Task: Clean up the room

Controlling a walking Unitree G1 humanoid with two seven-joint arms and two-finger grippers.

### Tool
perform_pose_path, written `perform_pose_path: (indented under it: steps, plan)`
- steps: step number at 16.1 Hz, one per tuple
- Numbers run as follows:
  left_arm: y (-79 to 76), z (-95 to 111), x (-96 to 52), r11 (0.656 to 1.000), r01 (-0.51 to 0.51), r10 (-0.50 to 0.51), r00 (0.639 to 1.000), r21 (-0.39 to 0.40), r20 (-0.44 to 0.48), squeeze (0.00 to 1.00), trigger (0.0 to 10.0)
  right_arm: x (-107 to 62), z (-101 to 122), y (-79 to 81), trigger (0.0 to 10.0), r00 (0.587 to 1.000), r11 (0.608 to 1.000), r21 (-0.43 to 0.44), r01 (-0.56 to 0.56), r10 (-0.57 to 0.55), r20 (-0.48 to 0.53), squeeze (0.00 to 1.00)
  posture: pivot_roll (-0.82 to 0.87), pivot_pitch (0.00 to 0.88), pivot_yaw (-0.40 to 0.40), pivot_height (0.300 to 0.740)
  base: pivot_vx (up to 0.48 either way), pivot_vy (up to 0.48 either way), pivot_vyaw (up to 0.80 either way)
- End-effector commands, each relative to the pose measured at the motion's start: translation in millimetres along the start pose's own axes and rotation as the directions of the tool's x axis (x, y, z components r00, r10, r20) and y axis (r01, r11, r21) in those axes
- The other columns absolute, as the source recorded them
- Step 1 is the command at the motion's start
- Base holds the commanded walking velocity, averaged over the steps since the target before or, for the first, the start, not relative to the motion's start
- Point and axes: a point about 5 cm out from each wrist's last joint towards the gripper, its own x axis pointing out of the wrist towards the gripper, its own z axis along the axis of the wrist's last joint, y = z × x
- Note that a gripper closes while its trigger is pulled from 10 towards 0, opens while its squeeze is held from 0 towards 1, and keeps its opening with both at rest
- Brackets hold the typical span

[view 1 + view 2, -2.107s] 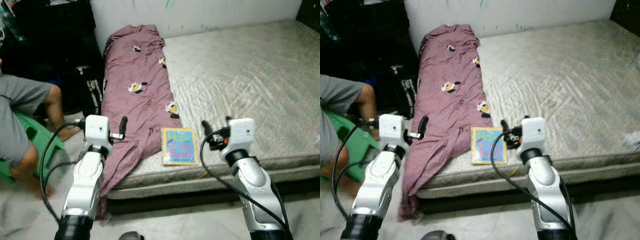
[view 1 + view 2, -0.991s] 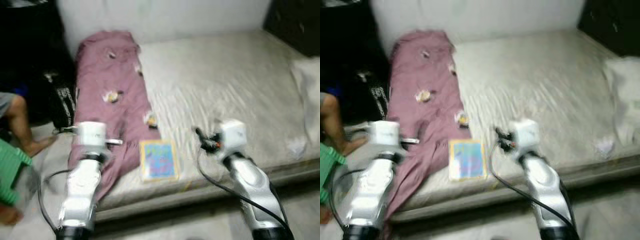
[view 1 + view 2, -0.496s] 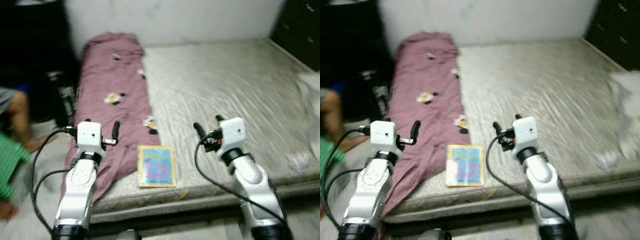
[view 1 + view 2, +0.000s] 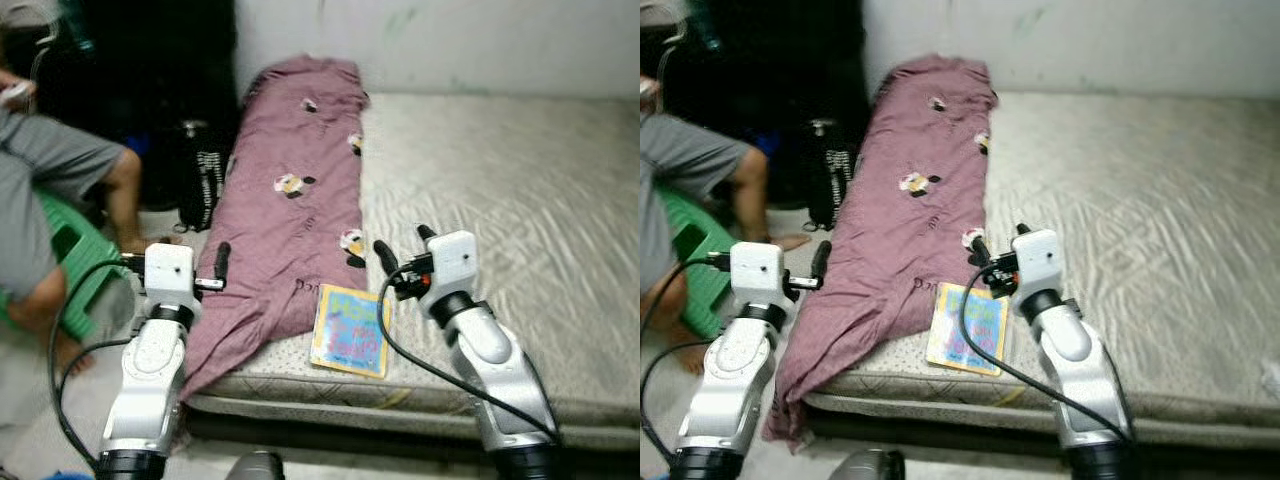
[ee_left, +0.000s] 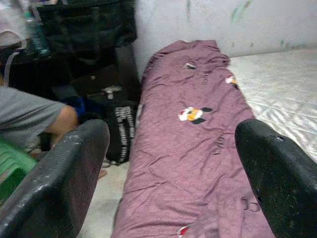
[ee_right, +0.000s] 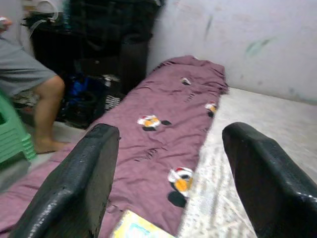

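Observation:
A mauve blanket (image 4: 300,190) with small cartoon prints lies along the left side of the bare mattress (image 4: 520,180). Its near end hangs over the front corner toward the floor. A yellow and blue picture book (image 4: 350,328) lies flat by the mattress's front edge, beside the blanket. My left gripper (image 4: 192,264) is open in the air over the blanket's hanging end, with nothing between its fingers (image 5: 59,188). Just above and beyond the book, my right gripper (image 4: 404,245) is also open and holds nothing. Its wrist view looks along the blanket (image 6: 158,129).
A person (image 4: 50,180) sits on a green plastic stool (image 4: 75,260) at the left, one leg close to my left arm. A black bag (image 4: 200,170) stands on the floor between the person and the bed. The wall (image 4: 450,40) runs behind the mattress.
The camera has swung left: the person and stool are back in view and the white cloth at the right has left the picture. Both arms have moved, grippers still open.

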Motion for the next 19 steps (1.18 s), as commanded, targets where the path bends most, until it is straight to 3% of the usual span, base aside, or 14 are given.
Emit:
perform_pose_path:
  steps: [1, 8, 13, 19]
  plan:
    - [-0.3, 3.2, 2.4, 1.0, 0.009, -0.009, 1.0, 0.004, 0.011, 0.0, 10.0, 0.3, 2.9, -2.0, 10.0, 1.0, 1.0, 0.007, 0.01, -0.01, 0.011, 0.0, -0.03, 0.0, 0.034, 0.74, 0.0, 0.0, 0.0]
    - [-1.5, 3.2, 2.3, 1.0, 0.02, -0.02, 1.0, 0.001, 0.015, 0.0, 10.0, -1.4, 6.7, -5.6, 10.0, 0.998, 0.998, -0.043, 0.039, -0.037, 0.041, 0.0, -0.04, 0.0, 0.036, 0.74, 0.0, -0.34, 0.0]
    - [-2.3, 3.2, 2.6, 1.0, 0.022, -0.022, 1.0, -0.003, 0.014, 0.0, 10.0, 0.8, 0.8, -6.7, 10.0, 0.998, 0.998, 0.012, 0.068, -0.068, 0.015, 0.0, -0.04, 0.0, 0.035, 0.74, 0.0, -0.358, 0.0]
    - [-3.1, 3.3, 4.0, 1.0, 0.026, -0.026, 1.0, -0.004, 0.016, 0.0, 10.0, -0.5, 4.0, -7.4, 10.0, 0.998, 0.997, -0.049, 0.065, -0.064, 0.028, 0.0, -0.04, 0.0, 0.034, 0.74, 0.0, -0.359, 0.13]
